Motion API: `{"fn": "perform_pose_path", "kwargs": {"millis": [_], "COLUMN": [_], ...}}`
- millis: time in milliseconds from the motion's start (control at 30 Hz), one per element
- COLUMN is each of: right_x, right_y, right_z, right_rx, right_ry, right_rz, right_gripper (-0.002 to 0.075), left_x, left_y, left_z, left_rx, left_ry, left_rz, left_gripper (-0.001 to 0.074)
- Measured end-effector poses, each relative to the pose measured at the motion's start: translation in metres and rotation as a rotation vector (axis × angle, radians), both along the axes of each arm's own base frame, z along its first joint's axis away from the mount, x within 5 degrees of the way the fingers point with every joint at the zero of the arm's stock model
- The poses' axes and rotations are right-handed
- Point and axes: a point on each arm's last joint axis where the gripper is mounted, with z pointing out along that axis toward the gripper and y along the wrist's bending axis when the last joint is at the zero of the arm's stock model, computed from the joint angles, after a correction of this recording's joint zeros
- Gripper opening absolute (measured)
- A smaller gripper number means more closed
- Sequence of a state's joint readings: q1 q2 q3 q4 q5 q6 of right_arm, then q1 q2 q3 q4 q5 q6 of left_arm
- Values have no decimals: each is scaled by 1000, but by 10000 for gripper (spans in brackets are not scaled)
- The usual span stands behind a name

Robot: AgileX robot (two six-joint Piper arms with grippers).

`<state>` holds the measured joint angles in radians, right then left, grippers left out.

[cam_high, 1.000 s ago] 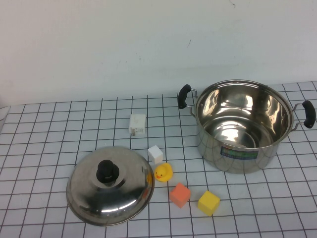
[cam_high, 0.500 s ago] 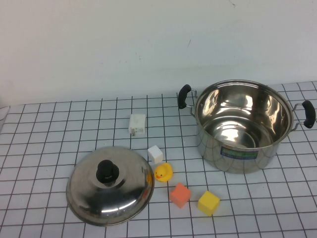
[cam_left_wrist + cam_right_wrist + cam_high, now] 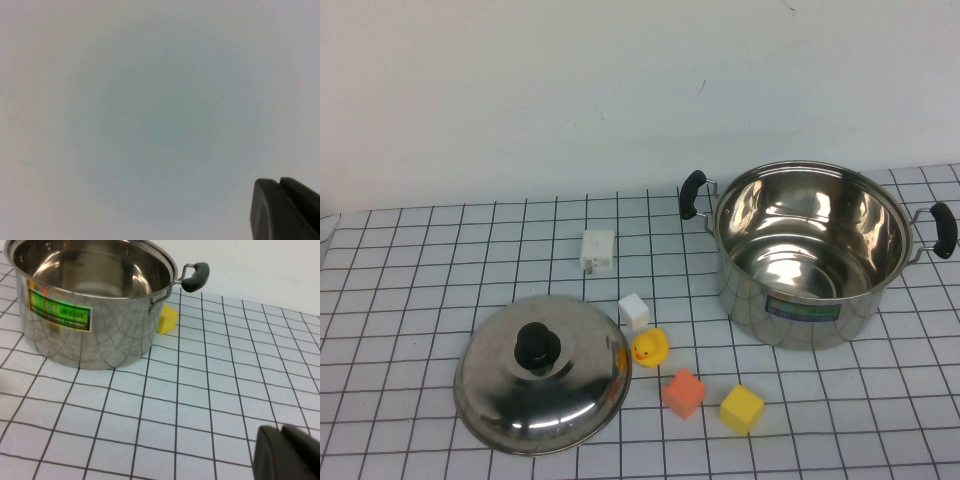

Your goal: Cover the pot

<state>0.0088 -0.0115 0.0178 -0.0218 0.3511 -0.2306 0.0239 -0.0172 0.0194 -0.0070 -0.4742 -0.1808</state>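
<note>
The pot point(image 3: 807, 240) is a large shiny steel pot with two black handles and a blue-green label. It stands open and empty at the right back of the checked table. The domed steel lid point(image 3: 570, 390) with its black knob point(image 3: 536, 345) lies flat on the table at the front left, apart from the pot. Neither arm shows in the high view. My left gripper point(image 3: 278, 183) is shut and faces a blank pale surface. My right gripper point(image 3: 280, 430) is shut and empty, low over the table beside the pot point(image 3: 90, 335).
Between lid and pot lie a white plug point(image 3: 598, 250), a white cube point(image 3: 634, 311), a yellow duck point(image 3: 649, 348), an orange cube point(image 3: 683, 392) and a yellow cube point(image 3: 741, 409). Another yellow object shows behind the pot in the right wrist view. A white wall stands behind.
</note>
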Motion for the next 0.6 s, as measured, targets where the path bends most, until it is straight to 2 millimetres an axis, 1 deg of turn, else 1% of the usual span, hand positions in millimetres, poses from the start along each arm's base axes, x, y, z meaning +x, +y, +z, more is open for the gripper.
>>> {"fn": "perform_pose_path", "kwargs": {"millis": [100, 267, 333, 400, 467, 600], "right_x": [0, 0, 0, 0, 0, 0], "right_y": [0, 0, 0, 0, 0, 0], "right_z": [0, 0, 0, 0, 0, 0], "right_rx": [0, 0, 0, 0, 0, 0], "right_ry": [0, 0, 0, 0, 0, 0], "right_rz": [0, 0, 0, 0, 0, 0], "right_gripper": [9, 9, 9, 9, 9, 9], "left_x": [-3, -5, -4, -3, -3, -7], "left_y": [0, 0, 1, 2, 2, 2], "left_z": [5, 8, 7, 9, 18, 55], "left_rx": [1, 2, -20, -51, -58, -19], "left_ry": [-62, -100, -89, -32, 25, 51], "left_rz": [0, 0, -1, -4, -3, 12], "left_gripper": [-1, -1, -1, -1, -1, -1]}}
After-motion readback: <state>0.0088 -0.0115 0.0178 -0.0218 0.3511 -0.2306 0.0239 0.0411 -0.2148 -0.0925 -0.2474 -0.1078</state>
